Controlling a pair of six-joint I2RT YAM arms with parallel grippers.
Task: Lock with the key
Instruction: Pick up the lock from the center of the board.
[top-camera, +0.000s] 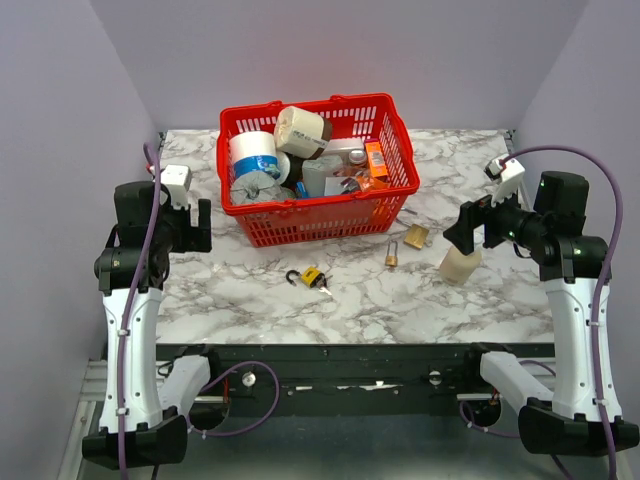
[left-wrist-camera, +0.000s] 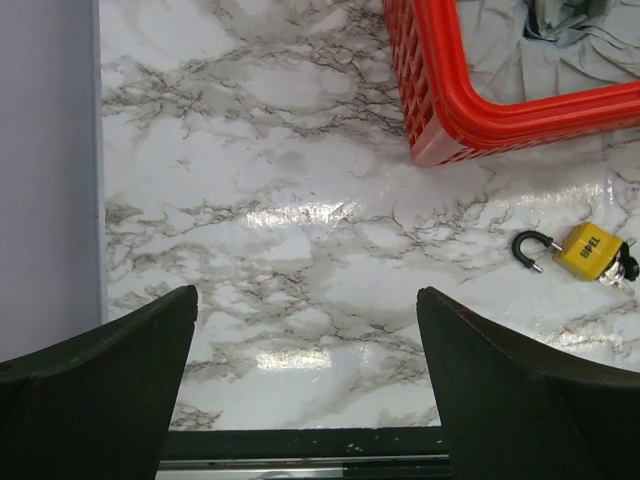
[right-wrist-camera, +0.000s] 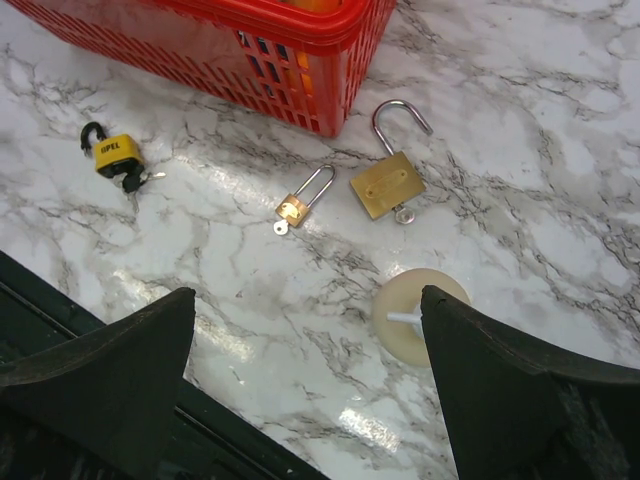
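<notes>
The left fingers (left-wrist-camera: 100, 380) stand spread wide and empty over the desk (left-wrist-camera: 300, 150); the right fingers (right-wrist-camera: 110, 380) likewise. The yellow padlock (top-camera: 311, 276), shackle open, key (right-wrist-camera: 140, 180) inserted, lies before the red basket (top-camera: 320, 222); a small brass padlock (right-wrist-camera: 298, 207) and a larger brass padlock (right-wrist-camera: 388, 185) lie nearer the right arm.

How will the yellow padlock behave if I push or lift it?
Likely heavy for its size: the yellow padlock looks like a solid block. It may skid rather than roll, being flat on the glossy table. The key sticking out and the swung-open shackle could make it twist in a grip.
</notes>
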